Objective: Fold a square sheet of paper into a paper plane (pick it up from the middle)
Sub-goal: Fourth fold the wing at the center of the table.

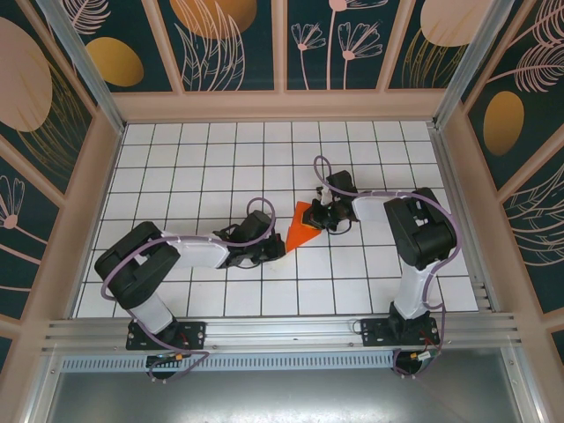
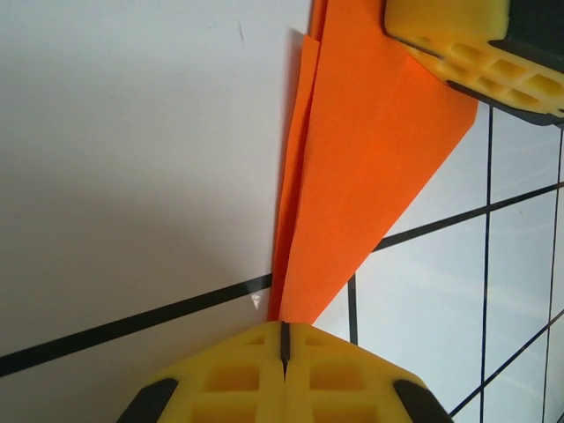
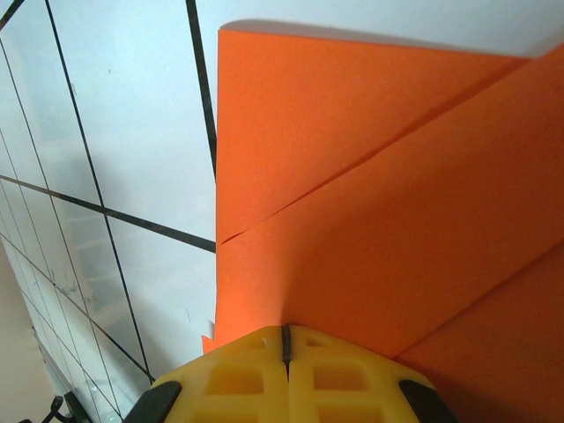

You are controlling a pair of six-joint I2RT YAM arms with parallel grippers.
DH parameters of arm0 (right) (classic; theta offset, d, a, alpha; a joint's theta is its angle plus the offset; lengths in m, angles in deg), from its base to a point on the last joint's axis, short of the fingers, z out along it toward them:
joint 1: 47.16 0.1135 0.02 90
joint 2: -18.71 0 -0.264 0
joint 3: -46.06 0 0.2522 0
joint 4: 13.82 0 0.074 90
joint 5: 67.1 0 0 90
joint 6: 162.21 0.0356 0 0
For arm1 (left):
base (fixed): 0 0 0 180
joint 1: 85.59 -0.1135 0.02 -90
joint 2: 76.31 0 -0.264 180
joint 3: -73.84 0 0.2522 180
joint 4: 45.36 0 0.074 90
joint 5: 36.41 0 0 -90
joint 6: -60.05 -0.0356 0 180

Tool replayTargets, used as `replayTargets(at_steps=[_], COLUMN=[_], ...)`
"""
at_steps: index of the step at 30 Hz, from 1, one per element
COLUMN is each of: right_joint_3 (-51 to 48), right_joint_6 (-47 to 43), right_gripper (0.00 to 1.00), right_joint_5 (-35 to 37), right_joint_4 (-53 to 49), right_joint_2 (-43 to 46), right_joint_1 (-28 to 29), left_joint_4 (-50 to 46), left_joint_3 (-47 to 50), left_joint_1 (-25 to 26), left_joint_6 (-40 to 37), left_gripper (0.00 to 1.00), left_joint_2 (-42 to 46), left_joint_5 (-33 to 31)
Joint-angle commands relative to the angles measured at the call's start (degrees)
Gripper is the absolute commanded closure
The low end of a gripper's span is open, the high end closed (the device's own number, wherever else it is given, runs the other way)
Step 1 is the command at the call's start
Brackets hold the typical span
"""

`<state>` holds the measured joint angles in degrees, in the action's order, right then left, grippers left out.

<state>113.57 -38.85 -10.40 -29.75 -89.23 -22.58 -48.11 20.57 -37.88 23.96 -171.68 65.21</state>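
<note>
One creased, pointed orange paper plane [image 1: 302,231]

Top camera looks down; wrist cameras closely share orange paper [image 2: 352,176]

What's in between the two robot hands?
The folded orange paper lies between the left gripper and the right gripper, touching both, seen in the top view.
</note>
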Motion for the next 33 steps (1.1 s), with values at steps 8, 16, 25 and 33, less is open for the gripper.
replayTargets(at_steps=[8, 16, 25, 33], right_joint_3=[-2.48, -2.69, -2.47, -2.39], right_joint_6=[-1.11, -1.15, -1.2, -1.31], right_gripper=[1.0, 1.0, 1.0, 1.0], right_joint_5=[12.46, 12.38, 12.59, 12.8], right_joint_4=[-7.32, -7.24, -7.94, -8.21], right_joint_2=[-7.03, -7.02, -7.02, -7.17], right_joint_1=[-0.44, -0.39, -0.47, -0.49], left_joint_4=[-1.66, -2.04, -3.72, -4.53], left_joint_3=[-7.39, -9.94, -5.07, 1.64], left_joint_1=[0.58, 0.55, 0.83, 1.05], left_joint_6=[-4.08, -2.95, -1.99, 0.54], left_gripper=[1.0, 1.0, 1.0, 1.0], left_joint_2=[-0.09, -7.24, -7.16, -3.16], left_joint_5=[-3.62, -0.47, 1.75, 1.12])
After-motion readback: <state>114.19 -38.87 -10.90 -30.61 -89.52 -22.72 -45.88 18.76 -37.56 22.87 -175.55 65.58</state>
